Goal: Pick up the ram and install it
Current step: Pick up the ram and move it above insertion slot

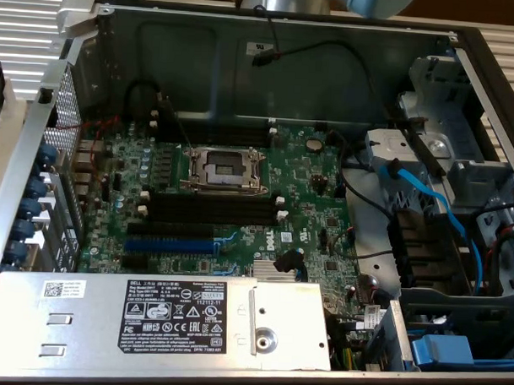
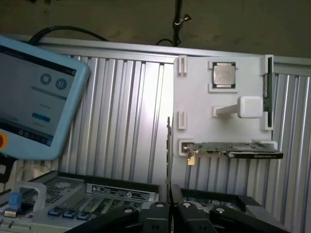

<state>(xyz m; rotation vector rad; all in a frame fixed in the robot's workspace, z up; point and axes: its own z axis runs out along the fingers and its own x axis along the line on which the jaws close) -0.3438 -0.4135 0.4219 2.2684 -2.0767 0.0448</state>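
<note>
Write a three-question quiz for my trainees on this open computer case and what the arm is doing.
1. True or false: the black memory slots on the motherboard stand empty.
2. What is clamped in the gripper? A) the ram, seen edge-on; B) a blue cable; C) a processor chip.
3. What colour is the long slot between the black memory slots and the power supply?

Key: 1 true; 2 A; 3 blue.
</note>
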